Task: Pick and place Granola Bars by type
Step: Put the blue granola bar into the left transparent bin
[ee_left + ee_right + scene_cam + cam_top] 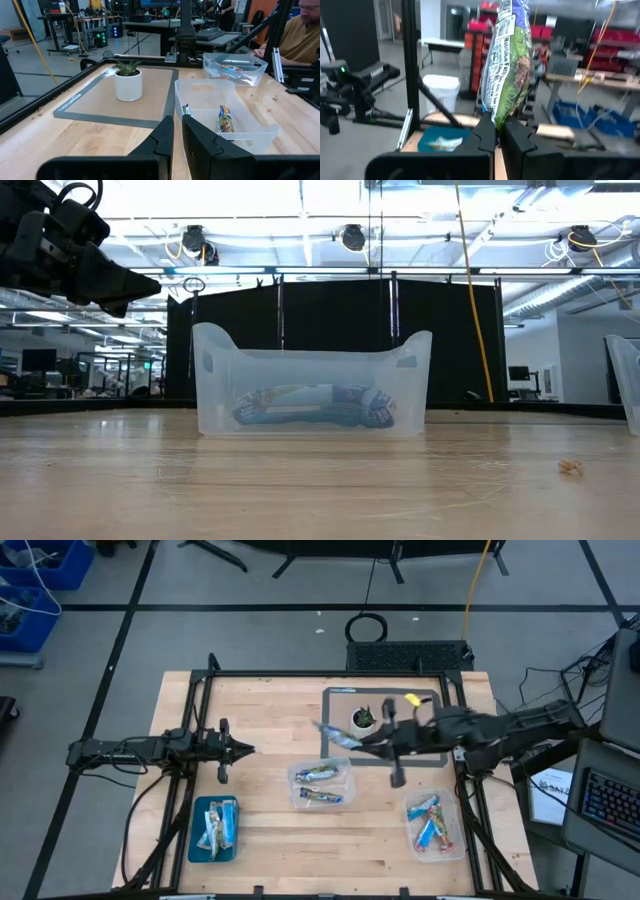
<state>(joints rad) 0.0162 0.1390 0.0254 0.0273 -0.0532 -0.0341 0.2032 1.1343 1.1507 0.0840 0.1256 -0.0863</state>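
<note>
The right gripper [496,131] pinches a green bar [510,60] by its end above the mat [430,759], apparently to carry it to a tub [322,785], while the left gripper [245,750] waits nearly closed, empty.

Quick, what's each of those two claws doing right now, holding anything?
Left gripper: nearly closed, holding nothing, beside the middle tub.
Right gripper: shut on a green-patterned granola bar, lifted above the table.

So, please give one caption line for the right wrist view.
Right gripper, shut on a green-patterned granola bar, holds it upright above the table, the blue tray beyond.
</note>
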